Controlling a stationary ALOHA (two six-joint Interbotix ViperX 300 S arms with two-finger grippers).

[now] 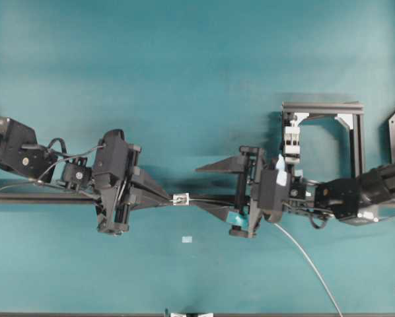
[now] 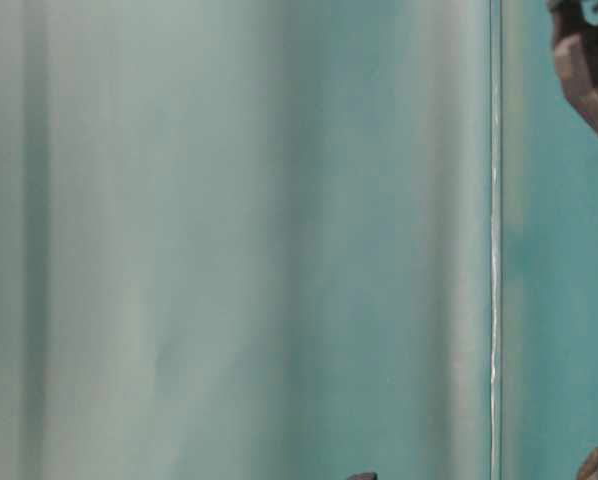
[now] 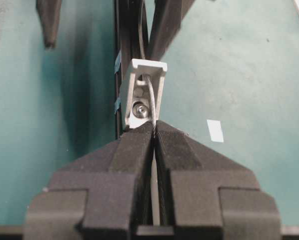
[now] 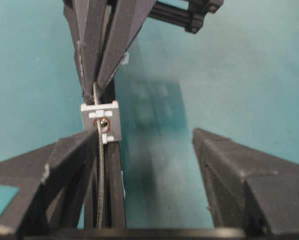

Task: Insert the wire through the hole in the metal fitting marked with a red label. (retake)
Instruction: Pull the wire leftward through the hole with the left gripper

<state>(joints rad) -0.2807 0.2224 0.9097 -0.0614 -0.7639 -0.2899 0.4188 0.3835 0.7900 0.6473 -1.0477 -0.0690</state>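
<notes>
Left gripper [image 3: 153,131] fingers pressed together, pinching the wire [image 3: 150,102] right at the tips, hard up against the metal fitting [image 3: 143,97]. Right gripper [image 4: 147,145] fingers spread wide, nothing clamped between them.

Fitting sits on the dark rail [image 1: 39,197] mid-bench [image 1: 184,66], directly between the two grippers in the overhead view: left gripper [image 1: 170,197] tips touching its left side, right gripper tips just beside its right. Red ring around the hole [image 4: 103,122] visible from the right wrist camera.

Wire appears already threaded: from the right wrist view a strand runs from the hole back toward the right gripper, lying against the inner face of one finger [image 4: 69,155], not in the middle of the gap. Rest of the wire [image 1: 310,264] trails off from the right gripper toward the bench's front edge.

Key relation: wire's long axis runs along the rail, in line with both grippers, straight through the hole. Free end on the left side, pinched in the left gripper's tips. Judgement: next move likely a pull by the left on the emerged end, drawing it through to the left, the right staying open.

Table-level view shows only blurred teal surface, no use.
</notes>
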